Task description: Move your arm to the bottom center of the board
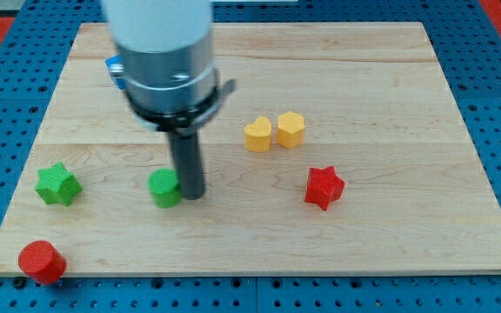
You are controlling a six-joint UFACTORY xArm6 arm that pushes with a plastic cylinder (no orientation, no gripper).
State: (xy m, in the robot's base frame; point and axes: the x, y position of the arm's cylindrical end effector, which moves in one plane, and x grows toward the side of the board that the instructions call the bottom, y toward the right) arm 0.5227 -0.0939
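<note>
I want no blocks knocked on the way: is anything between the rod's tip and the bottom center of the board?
Nothing visible blocks it. My tip sits just right of the green round block, touching or nearly so. The bare board below and to the right is open; the red star lies further right, off that path.

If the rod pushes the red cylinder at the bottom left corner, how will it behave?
The red cylinder stands on its flat end, so it would probably slide, not roll. It sits at the board's edge, so it may fall off. It looks rigid and light.
</note>
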